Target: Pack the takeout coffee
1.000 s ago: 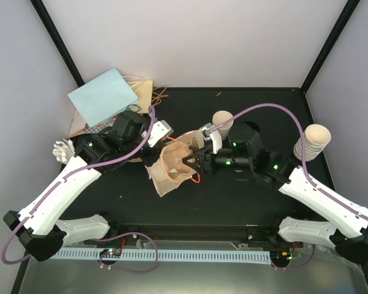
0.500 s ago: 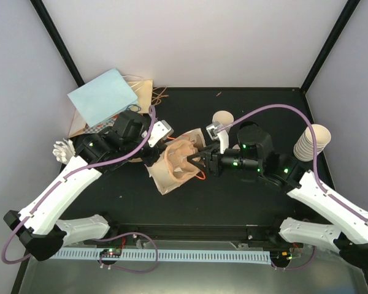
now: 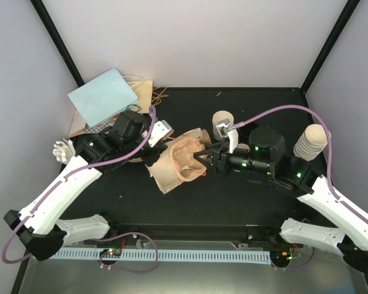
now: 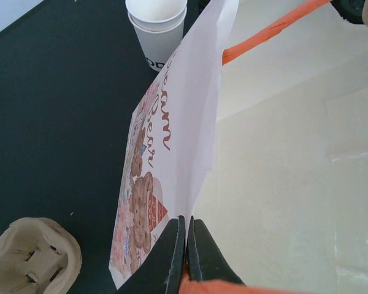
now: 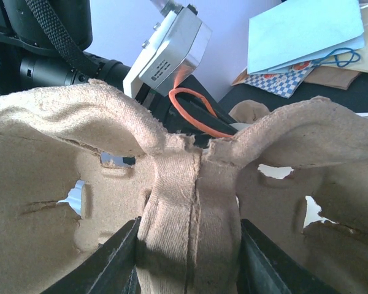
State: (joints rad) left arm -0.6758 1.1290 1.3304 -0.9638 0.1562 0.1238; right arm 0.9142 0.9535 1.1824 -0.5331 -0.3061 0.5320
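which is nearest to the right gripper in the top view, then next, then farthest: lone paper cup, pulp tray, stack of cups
1. pulp tray, clamped in the right gripper itself, mid-table.
2. lone paper cup, just beyond the gripper toward the back wall.
3. stack of cups, farthest, by the table's right edge.

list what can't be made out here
- Top view: whether the tray is inside the bag; tray and right gripper cover the mouth.
- Right wrist: most of the scene ahead; the tray fills the frame.
- Left wrist: the cup print, behind the bag; its rim, cut by the top edge.
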